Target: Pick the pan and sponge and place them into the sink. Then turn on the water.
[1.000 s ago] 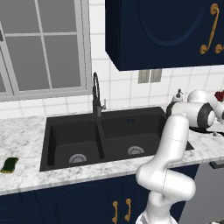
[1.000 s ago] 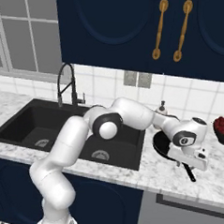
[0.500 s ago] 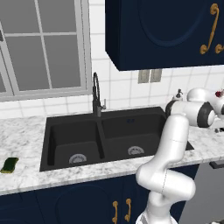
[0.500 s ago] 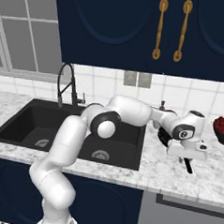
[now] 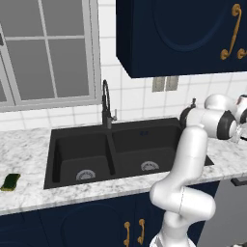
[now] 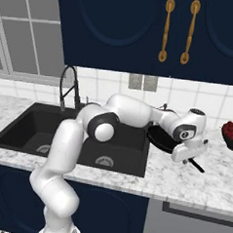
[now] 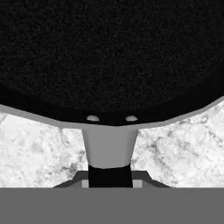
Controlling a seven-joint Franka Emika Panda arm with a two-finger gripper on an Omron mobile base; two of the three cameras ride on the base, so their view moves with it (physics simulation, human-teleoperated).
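The black pan point(image 6: 160, 136) is over the marble counter just right of the sink point(image 6: 20, 132); I cannot tell whether it rests on it. My gripper point(image 6: 188, 153) is shut on the pan's handle point(image 6: 197, 166). In the hand view the pan point(image 7: 109, 57) spreads across the top, and its grey handle neck point(image 7: 109, 148) runs down into the gripper point(image 7: 109, 179). The green and yellow sponge point(image 5: 9, 182) lies on the counter left of the sink point(image 5: 62, 144). The tall black faucet point(image 5: 106, 104) stands behind the divider, and no water runs.
A dark bowl of red fruit point(image 6: 232, 134) sits on the counter right of the pan. Blue wall cabinets point(image 6: 157, 33) hang above. A window point(image 5: 46, 53) is behind the sink's left side. The arm point(image 6: 128, 112) reaches across over the right basin.
The jaws have closed onto the pan's handle. The hand and pan have shifted a little left, toward the sink. The sponge has not moved.
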